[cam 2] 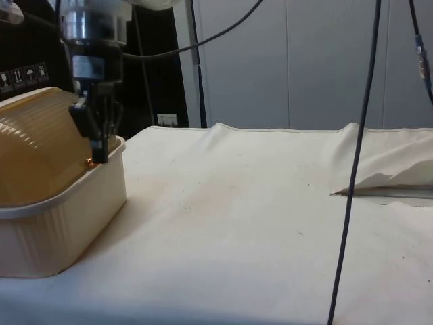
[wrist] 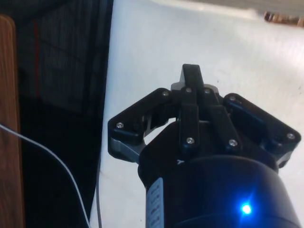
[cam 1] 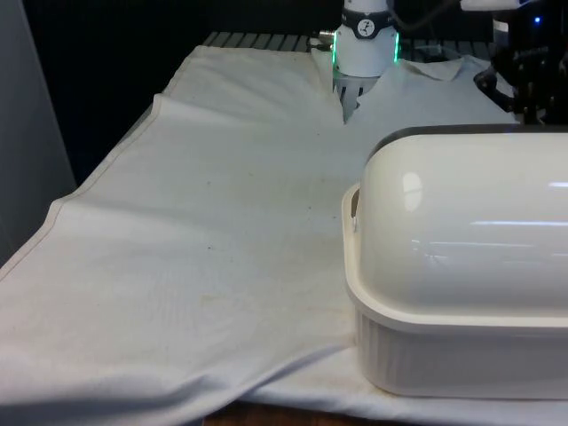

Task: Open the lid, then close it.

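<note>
Now gripper point(cam 2: 100, 145) low at bread box point(cam 2: 47, 217) rim, beside domed lid point(cam 2: 37, 145).

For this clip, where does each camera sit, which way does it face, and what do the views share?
Front view: looks along the white cloth from the table's near end, past the closed bread box on the front view's right; the arm's base and the hand stand behind the box.
Side view: from the table's side, across the cloth to grey panels; the hand hangs at the bread box's rim.
Wrist view: on the wrist, looking down past the hand at cloth and table edge.
Front and side share the bread box and hand.
</note>
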You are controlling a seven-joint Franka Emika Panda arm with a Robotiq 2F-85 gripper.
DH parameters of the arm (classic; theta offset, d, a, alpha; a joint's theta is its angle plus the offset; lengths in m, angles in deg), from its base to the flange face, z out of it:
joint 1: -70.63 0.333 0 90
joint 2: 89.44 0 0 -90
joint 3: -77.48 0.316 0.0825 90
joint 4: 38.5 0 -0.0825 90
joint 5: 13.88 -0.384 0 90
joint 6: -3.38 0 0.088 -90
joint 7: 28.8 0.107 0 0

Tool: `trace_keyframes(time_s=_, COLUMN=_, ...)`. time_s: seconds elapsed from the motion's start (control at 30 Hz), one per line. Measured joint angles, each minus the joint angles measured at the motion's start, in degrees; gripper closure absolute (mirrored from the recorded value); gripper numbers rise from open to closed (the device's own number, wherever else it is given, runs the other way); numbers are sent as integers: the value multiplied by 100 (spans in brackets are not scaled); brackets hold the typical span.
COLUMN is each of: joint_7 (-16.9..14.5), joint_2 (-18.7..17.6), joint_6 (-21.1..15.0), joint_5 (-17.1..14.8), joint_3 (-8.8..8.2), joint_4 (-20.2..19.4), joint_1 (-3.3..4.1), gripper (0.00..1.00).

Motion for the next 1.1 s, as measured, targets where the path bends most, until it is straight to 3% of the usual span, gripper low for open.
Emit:
trace_keyframes(time_s=0.47, joint_7=-23, joint_2=275, joint_6=0, joint_5=0, joint_3=-23, joint_4=-647, joint_1=-34, gripper=100)
trace_keyframes(time_s=1.1, joint_7=-109, joint_2=596, joint_6=0, joint_5=0, joint_3=-229, joint_4=-1283, joint_1=-80, gripper=100)
